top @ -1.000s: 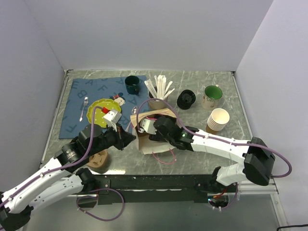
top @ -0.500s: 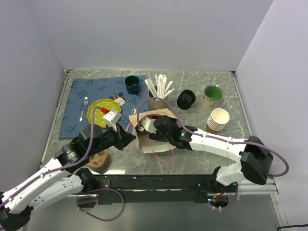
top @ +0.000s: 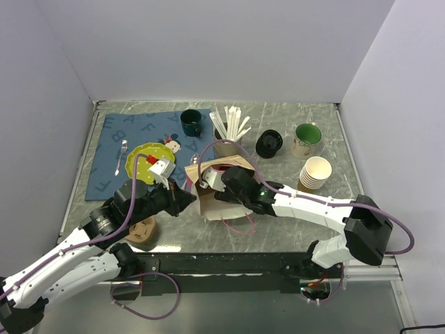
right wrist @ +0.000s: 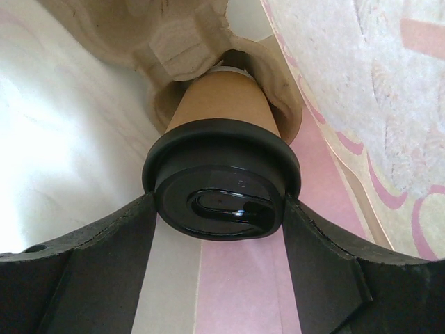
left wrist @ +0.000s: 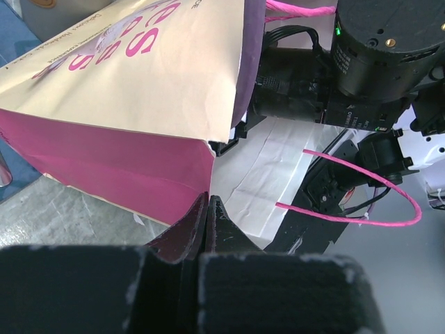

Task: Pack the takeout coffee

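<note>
The takeout coffee (right wrist: pixel 221 188), a tan cup with a black lid, lies inside the paper bag (top: pixel 224 198), its base seated in a pulp cup carrier (right wrist: pixel 181 49). My right gripper (right wrist: pixel 219 216) reaches into the bag's mouth and is shut on the cup, its fingers against both sides of the lid. In the top view the right gripper (top: pixel 211 184) is only partly inside the bag and the cup does not show. My left gripper (left wrist: pixel 207 202) is shut on the lower edge of the bag's mouth (left wrist: pixel 201 160), and in the top view it sits (top: pixel 188 200) at the bag's left side.
A stack of lidless paper cups (top: pixel 315 172) stands at the right, with black lids (top: pixel 268 143) and a green mug (top: pixel 306 139) behind. A cup of stirrers (top: pixel 229 136) and a dark mug (top: pixel 191 122) stand behind the bag. A blue mat (top: pixel 132 132) with a yellow plate (top: pixel 147 154) lies to the left.
My right arm has edged slightly to the left, further into the bag. The left arm and the bag have barely moved.
</note>
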### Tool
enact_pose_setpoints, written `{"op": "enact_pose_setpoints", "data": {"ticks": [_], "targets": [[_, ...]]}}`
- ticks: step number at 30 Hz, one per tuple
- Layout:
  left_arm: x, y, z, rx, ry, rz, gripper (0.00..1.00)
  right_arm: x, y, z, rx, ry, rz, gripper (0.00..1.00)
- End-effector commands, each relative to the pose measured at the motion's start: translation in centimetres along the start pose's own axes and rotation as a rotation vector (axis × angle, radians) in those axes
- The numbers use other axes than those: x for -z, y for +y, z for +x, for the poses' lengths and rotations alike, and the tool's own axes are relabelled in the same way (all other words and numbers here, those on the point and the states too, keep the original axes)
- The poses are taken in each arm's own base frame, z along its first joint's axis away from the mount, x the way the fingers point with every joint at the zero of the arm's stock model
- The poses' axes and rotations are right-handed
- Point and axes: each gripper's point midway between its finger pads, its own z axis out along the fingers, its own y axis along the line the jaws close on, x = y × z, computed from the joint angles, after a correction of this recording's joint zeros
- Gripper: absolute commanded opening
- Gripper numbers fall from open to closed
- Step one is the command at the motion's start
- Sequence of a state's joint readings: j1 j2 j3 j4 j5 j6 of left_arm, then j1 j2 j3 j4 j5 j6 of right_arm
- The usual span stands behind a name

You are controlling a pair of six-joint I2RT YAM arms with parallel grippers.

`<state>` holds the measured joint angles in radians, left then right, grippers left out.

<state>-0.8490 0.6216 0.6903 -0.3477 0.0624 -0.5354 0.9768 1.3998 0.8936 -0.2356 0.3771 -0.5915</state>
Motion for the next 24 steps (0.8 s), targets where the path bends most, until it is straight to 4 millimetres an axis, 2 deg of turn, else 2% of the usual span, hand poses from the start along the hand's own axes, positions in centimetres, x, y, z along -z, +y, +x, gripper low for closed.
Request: {"op": "enact_pose_setpoints", "data": {"ticks": [1,8,14,16,21,24], "targets": [[-0.1,-0.6,0.5,-0.004,0.021,0.041,0.01,-0.9,-1.4,1.1,-0.086,0.047,0.050,0.67],[-0.3,-0.6,0.5,-0.008,0.020,0.039,0.01,-0.7,-2.0,0.6,-0.081,0.034,0.052,0.77],[-0.5,-0.7,-0.3,-0.017,0.009,0.032,0.01,0.5,-2.5,-0.2,-0.077,0.001,0.035,0.81],[-0.7,-0.9,-0.7,-0.017,0.007,0.031,0.01,1.1,-2.7,-0.2,-0.074,0.001,0.026,0.87],[-1.3,-1.1,-1.1,-0.016,0.015,0.024,0.03,2.8,-3.2,-0.5,-0.081,0.008,0.004,0.89],[-1.6,-1.4,-1.5,-0.021,0.016,0.029,0.01,3.7,-3.6,-0.9,-0.099,-0.003,-0.008,0.88]]}}
